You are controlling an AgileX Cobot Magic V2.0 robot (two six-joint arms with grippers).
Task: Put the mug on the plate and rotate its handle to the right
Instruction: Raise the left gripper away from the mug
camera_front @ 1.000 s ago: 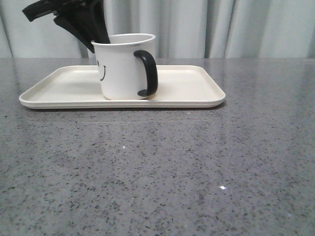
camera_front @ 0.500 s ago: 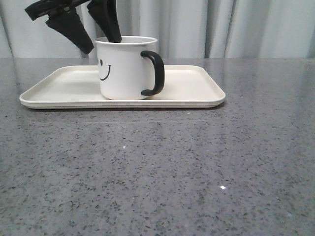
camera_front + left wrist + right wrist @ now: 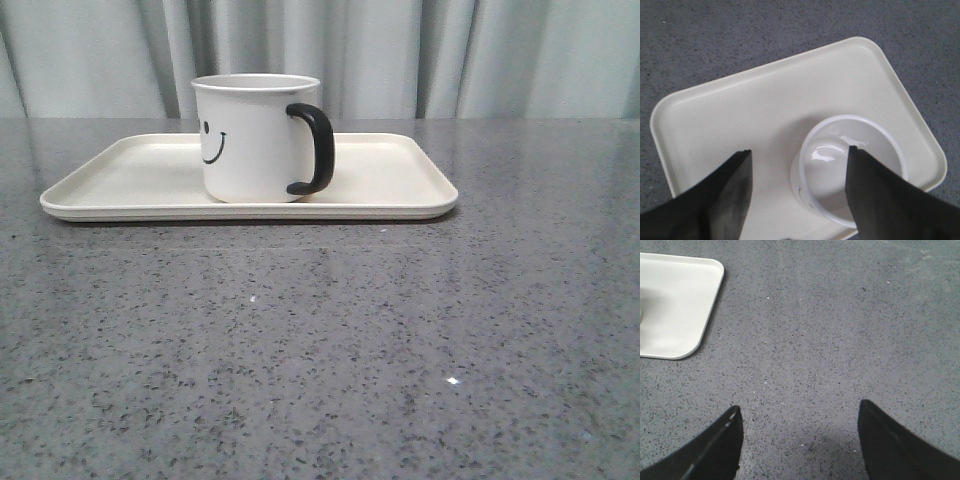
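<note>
Left pincer (image 3: 799,152) spread above mug (image 3: 256,138), mid-plate (image 3: 400,180), handle (image 3: 314,148) rightward

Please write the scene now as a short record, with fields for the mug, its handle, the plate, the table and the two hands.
mug: white mug with smiley face, upright on the plate, empty inside
handle: black handle points to the right in the front view
plate: cream plate, flat on the table, holds only the mug
table: grey speckled table
left hand: left hand open, above the mug, holding nothing
right hand: right hand open, over bare table beside the plate, holding nothing
</note>
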